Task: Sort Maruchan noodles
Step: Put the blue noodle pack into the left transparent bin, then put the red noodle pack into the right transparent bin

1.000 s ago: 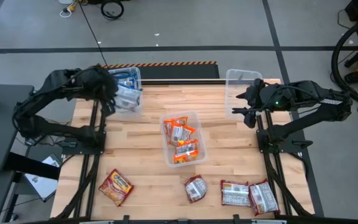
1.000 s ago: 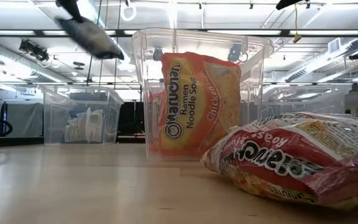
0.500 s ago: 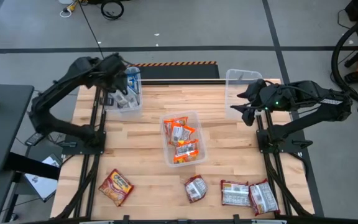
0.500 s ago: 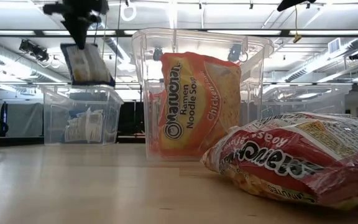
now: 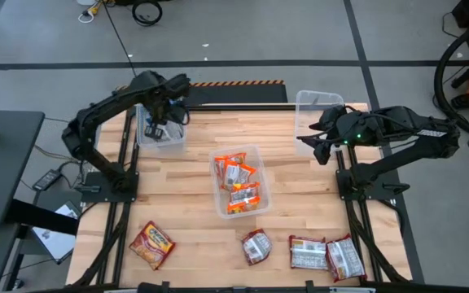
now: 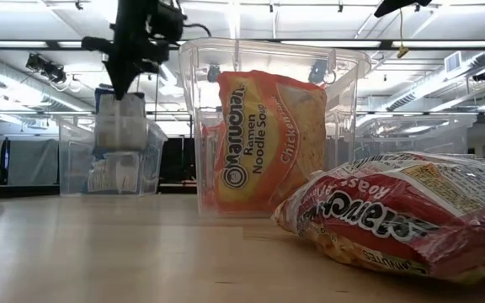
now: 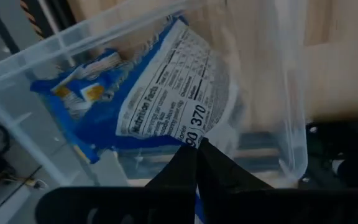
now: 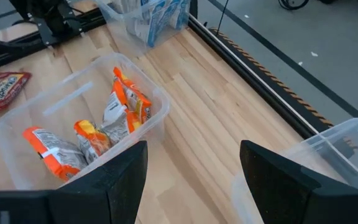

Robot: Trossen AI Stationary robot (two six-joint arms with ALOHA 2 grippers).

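A blue Maruchan packet [image 6: 119, 126] — light, crinkly, best pinched at an edge seam — is held by the closed left claw [image 6: 125, 87] over the left bin [image 5: 159, 137]; the right claw [image 8: 191, 180] is held open, waiting above the table [image 5: 300, 220].

Left gripper [image 7: 196, 163] clamped (right gripper [image 8: 191, 180] agape).

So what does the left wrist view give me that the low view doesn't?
Left wrist only: the left gripper, fingers shut on the blue crinkly plastic packet, looking down into the clear plastic bin. Low view only: the orange packet upright in the middle clear bin, and a dark red packet up close. Both show the held packet hanging over the left bin.
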